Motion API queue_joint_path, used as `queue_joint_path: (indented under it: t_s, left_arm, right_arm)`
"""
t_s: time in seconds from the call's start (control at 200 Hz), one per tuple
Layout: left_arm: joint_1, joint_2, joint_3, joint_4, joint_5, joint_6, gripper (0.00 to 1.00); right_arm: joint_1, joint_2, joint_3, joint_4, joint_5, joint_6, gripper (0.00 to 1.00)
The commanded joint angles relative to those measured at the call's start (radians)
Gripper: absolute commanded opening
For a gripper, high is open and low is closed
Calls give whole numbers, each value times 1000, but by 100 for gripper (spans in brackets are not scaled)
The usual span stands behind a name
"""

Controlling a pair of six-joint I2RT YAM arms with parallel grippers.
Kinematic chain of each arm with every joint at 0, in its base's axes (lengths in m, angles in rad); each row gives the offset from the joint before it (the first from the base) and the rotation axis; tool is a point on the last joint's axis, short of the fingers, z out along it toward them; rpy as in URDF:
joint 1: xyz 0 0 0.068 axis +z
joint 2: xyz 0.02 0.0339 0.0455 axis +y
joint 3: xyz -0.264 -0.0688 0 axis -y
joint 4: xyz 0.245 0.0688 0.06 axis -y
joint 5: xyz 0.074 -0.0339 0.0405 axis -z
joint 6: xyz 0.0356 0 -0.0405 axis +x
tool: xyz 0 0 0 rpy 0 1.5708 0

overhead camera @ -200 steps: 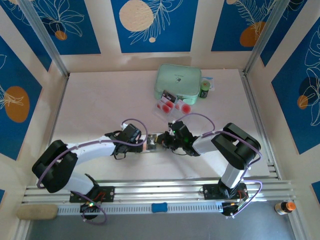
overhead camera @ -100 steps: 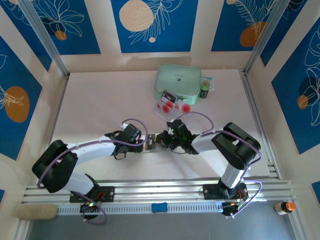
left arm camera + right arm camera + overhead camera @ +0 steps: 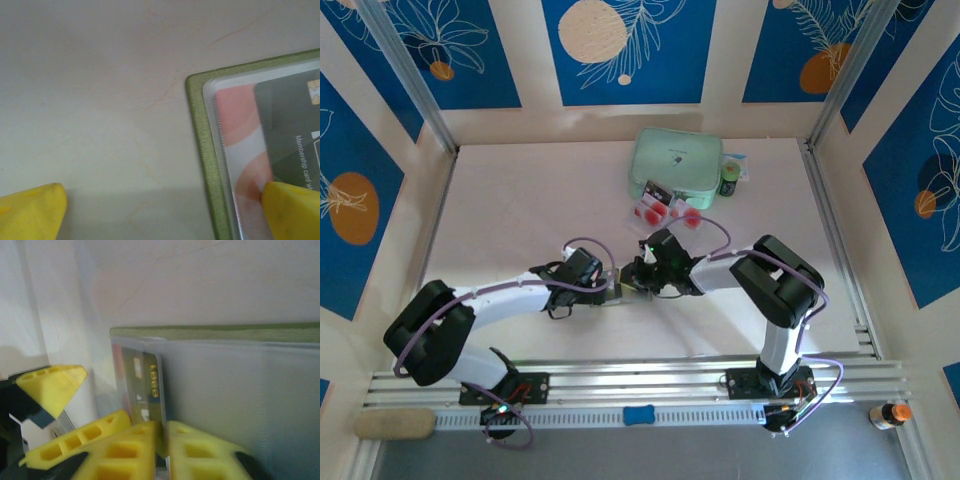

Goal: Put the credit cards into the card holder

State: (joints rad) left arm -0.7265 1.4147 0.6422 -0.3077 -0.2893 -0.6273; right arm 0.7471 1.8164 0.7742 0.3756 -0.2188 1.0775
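The right arm (image 3: 720, 272) has slid left to the card holder (image 3: 196, 130); wrist views show right jaws pinching a credit card (image 3: 142, 385), left jaws wide apart on the pale tabletop (image 3: 100, 75)

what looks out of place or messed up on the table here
Nothing stands out. The olive-green folding card holder lies open and flat, a dark card at its clear pocket; the pale red-circled cards sit beside the mint-green zip case.
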Motion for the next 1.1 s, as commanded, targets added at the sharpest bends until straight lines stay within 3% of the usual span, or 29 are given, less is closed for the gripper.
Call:
queue_joint_path:
  t_s: [0.0, 0.255, 0.5, 0.695, 1.095]
  left_arm:
    - [17, -42, 21, -34, 14, -18, 100]
    - [99, -134, 1, -62, 30, -42, 100]
    - [154, -106, -35, -84, 62, -55, 100]
    - [159, -46, -36, -80, 73, -60, 100]
    - [159, 9, -21, -62, 82, -34, 100]
  right_arm:
    - [9, -34, 43, -169, -41, -100, 26]
    - [-5, -126, 116, -423, 35, -231, 29]
    - [7, -87, 216, -544, 58, -313, 10]
    - [35, -26, 300, -602, 66, -356, 3]
    - [52, 53, 363, -651, 105, -385, 0]
